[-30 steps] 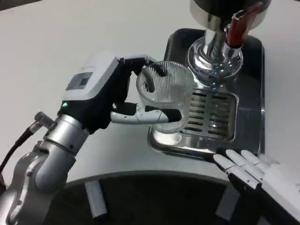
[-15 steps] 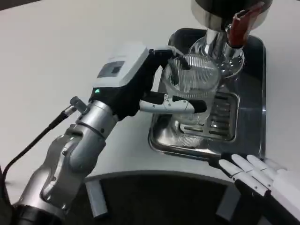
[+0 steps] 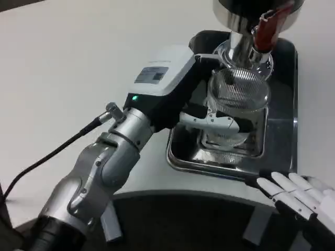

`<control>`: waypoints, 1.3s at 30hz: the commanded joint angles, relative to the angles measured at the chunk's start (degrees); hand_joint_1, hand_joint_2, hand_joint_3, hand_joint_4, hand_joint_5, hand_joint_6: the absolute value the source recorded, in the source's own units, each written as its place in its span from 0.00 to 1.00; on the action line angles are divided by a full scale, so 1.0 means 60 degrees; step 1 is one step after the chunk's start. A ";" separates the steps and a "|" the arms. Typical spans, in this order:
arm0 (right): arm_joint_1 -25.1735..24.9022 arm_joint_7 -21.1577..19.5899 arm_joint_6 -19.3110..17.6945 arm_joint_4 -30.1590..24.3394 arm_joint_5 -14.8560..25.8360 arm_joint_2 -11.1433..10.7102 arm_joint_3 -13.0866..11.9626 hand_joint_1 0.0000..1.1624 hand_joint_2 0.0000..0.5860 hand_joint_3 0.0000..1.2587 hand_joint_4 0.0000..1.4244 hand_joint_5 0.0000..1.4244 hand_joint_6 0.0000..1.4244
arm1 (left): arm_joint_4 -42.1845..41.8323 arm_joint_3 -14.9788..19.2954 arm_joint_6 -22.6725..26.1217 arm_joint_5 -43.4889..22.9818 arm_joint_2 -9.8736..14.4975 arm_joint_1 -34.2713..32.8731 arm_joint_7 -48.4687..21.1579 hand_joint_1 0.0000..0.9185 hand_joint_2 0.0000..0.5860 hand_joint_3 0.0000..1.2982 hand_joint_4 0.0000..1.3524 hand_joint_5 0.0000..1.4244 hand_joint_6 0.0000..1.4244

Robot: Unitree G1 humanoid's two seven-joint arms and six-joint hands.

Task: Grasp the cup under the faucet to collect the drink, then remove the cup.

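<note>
Cup of clear ribbed glass sits in the grip of the robot's left hand, whose white and black fingers wrap around the cup's near side while the hand's white back faces up, a small green light glowing at the wrist. The cup stands upright just right of the hand's palm, above the slotted grate of a shiny metal drip tray, and directly in front of and below the dispenser's chrome faucet. A red tap handle juts out just beyond and to the right of the cup's rim. The dispenser's dark body rises above the faucet at the top edge of the head view. The silver left forearm stretches back from the hand toward the lower left, a black cable trailing from a fitting near the wrist across the white table. The right hand lies well apart from the cup, at the lower right corner just past the tray's near edge, fingers spread and extended, holding nothing.
</note>
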 commanded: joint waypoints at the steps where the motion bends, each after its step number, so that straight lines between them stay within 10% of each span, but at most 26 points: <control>1: 0.0181 0.0000 -0.0120 -0.0154 0.0171 -0.0049 -0.0132 0.35 0.73 0.05 0.00 0.00 0.00 | -0.0092 -0.0225 0.0009 0.0241 -0.0013 -0.0129 0.0276 0.54 0.08 0.75 0.81 0.89 1.00; 39: 0.0176 0.0016 -0.0004 -0.0032 0.0177 -0.0036 -0.0128 0.36 0.73 0.06 0.00 0.00 0.00 | -0.0179 -0.0563 0.0557 0.0640 -0.0012 0.0102 0.0578 0.29 0.19 0.30 0.32 0.52 0.84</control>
